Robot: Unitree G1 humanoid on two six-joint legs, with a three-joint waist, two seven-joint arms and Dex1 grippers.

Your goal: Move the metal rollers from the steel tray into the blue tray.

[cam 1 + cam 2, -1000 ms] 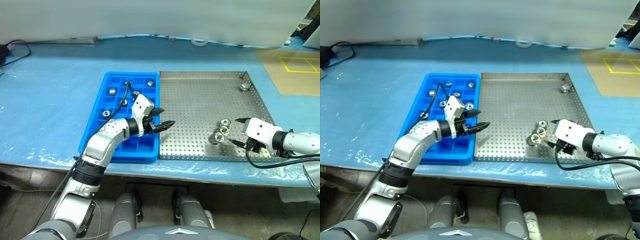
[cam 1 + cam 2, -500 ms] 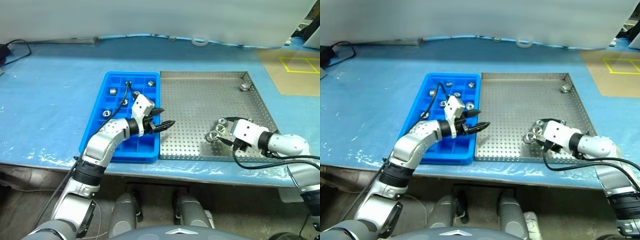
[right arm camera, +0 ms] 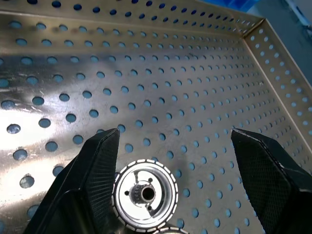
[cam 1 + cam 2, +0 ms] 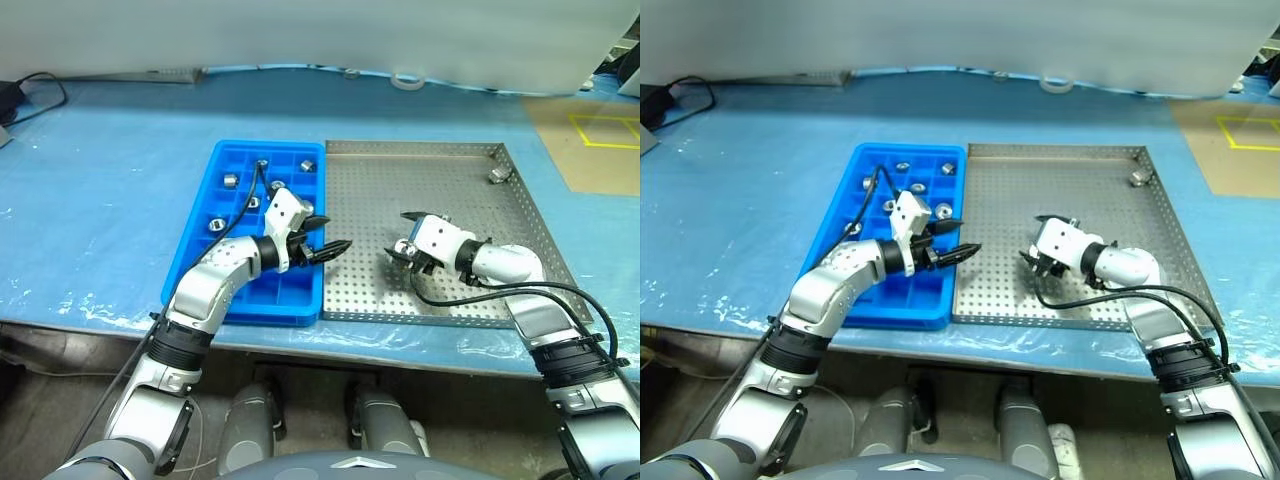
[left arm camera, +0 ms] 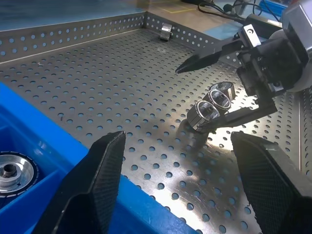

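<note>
Now the right end effector (image 4: pixel 405 249) has swept leftward across the steel tray (image 4: pixel 455 168), pushing 3 rollers (image 5: pixel 213 103) ahead of it between wide-open fingers that grip nothing. That brings them nearer the blue tray (image 4: pixel 235 165), where the left end effector (image 4: pixel 328 247) waits open and empty at the shared edge; 1 more roller (image 4: pixel 498 174) sits in the far corner.

Blue-covered counter (image 4: pixel 110 190), black cable (image 4: pixel 30 90) at 10 o'clock, white ring (image 4: pixel 405 81) at 12, yellow-taped brown patch (image 4: pixel 600 145) at 2.
</note>
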